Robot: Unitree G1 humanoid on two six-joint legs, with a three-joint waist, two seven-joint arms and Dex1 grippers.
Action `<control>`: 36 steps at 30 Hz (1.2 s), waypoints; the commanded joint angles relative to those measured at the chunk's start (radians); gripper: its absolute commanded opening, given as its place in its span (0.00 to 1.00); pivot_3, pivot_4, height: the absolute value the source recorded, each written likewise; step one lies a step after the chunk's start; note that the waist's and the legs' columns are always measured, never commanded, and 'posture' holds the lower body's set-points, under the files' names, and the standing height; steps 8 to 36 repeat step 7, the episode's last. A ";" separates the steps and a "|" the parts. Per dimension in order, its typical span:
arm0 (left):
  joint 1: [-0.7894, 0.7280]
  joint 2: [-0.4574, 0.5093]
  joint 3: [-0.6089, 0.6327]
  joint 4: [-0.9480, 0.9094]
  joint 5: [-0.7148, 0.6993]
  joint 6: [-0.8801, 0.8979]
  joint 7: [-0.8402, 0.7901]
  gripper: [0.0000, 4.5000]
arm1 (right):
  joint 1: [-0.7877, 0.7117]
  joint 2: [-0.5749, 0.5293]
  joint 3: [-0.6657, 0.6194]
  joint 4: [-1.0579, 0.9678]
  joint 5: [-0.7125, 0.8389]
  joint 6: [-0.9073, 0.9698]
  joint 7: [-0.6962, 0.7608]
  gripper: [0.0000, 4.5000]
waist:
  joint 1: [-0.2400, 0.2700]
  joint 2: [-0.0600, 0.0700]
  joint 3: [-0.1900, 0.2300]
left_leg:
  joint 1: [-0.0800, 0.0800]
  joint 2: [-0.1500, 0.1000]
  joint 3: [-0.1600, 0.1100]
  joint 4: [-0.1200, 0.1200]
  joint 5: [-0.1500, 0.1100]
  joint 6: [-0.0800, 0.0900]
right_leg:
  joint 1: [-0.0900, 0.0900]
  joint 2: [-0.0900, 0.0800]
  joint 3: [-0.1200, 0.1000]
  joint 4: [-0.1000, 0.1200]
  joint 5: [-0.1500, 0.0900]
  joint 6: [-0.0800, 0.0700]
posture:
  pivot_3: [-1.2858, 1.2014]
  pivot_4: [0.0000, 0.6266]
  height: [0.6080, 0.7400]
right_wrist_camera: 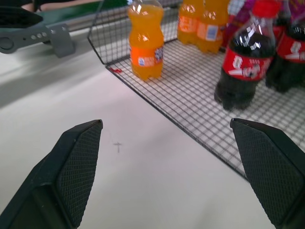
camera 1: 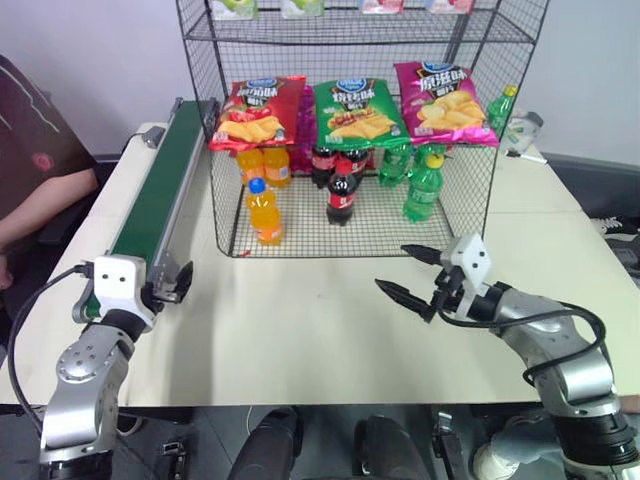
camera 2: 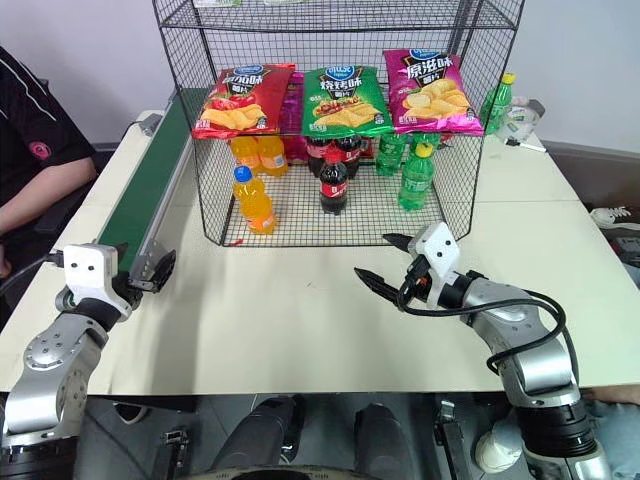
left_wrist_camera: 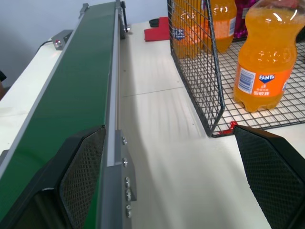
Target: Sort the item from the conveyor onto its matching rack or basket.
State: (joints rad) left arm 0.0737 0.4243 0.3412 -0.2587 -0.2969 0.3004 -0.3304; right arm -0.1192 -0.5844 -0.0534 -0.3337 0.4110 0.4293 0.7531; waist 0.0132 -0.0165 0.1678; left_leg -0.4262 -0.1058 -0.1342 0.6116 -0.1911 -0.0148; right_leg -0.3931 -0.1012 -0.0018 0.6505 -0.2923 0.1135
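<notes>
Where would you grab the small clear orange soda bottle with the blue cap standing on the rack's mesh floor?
Probably around the body at the label band of the orange soda bottle, coming level from the open front of the black wire-grid rack. It stands upright near the front left corner, apart from the other bottles, so fingers fit either side. The rack's left wall blocks a side approach.

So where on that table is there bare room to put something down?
The widest free patch is the white table in front of the wire rack, between the left gripper and right gripper. A narrow strip runs between conveyor and rack. The rack's back is crowded with bottles; its front floor right of the orange soda bottle is open.
</notes>
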 commanded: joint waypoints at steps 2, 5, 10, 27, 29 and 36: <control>0.005 -0.001 0.017 -0.036 -0.022 0.000 -0.007 0.99 | -0.018 0.017 0.002 0.004 -0.005 -0.034 -0.004 1.00 | -0.001 0.000 0.000 | 0.000 0.000 0.000 0.000 0.000 0.000 | 0.000 0.000 0.000 0.000 0.000 0.000 | 0.52 0.24 1.00; 0.016 0.022 -0.023 -0.054 -0.025 0.027 -0.050 0.99 | -0.015 0.024 0.006 0.008 -0.014 -0.042 -0.009 1.00 | -0.001 0.000 0.000 | 0.000 0.000 0.000 0.000 0.000 0.000 | 0.000 0.000 0.000 0.000 0.000 0.000 | 0.52 0.24 1.00; 0.021 0.033 -0.043 -0.059 -0.009 0.010 -0.073 0.99 | -0.013 0.027 0.007 0.007 -0.017 -0.046 -0.012 1.00 | -0.001 0.000 0.000 | 0.000 0.000 0.000 0.000 0.000 0.000 | 0.000 0.000 0.000 0.000 0.000 0.000 | 0.52 0.24 1.00; 0.021 0.033 -0.043 -0.059 -0.009 0.010 -0.073 0.99 | -0.013 0.027 0.007 0.007 -0.017 -0.046 -0.012 1.00 | -0.001 0.000 0.000 | 0.000 0.000 0.000 0.000 0.000 0.000 | 0.000 0.000 0.000 0.000 0.000 0.000 | 0.52 0.24 1.00; 0.021 0.033 -0.043 -0.059 -0.009 0.010 -0.073 0.99 | -0.013 0.027 0.007 0.007 -0.017 -0.046 -0.012 1.00 | -0.001 0.000 0.000 | 0.000 0.000 0.000 0.000 0.000 0.000 | 0.000 0.000 0.000 0.000 0.000 0.000 | 0.52 0.24 1.00; 0.021 0.033 -0.043 -0.059 -0.009 0.010 -0.073 0.99 | -0.013 0.027 0.007 0.007 -0.017 -0.046 -0.012 1.00 | -0.001 0.000 0.000 | 0.000 0.000 0.000 0.000 0.000 0.000 | 0.000 0.000 0.000 0.000 0.000 0.000 | 0.52 0.24 1.00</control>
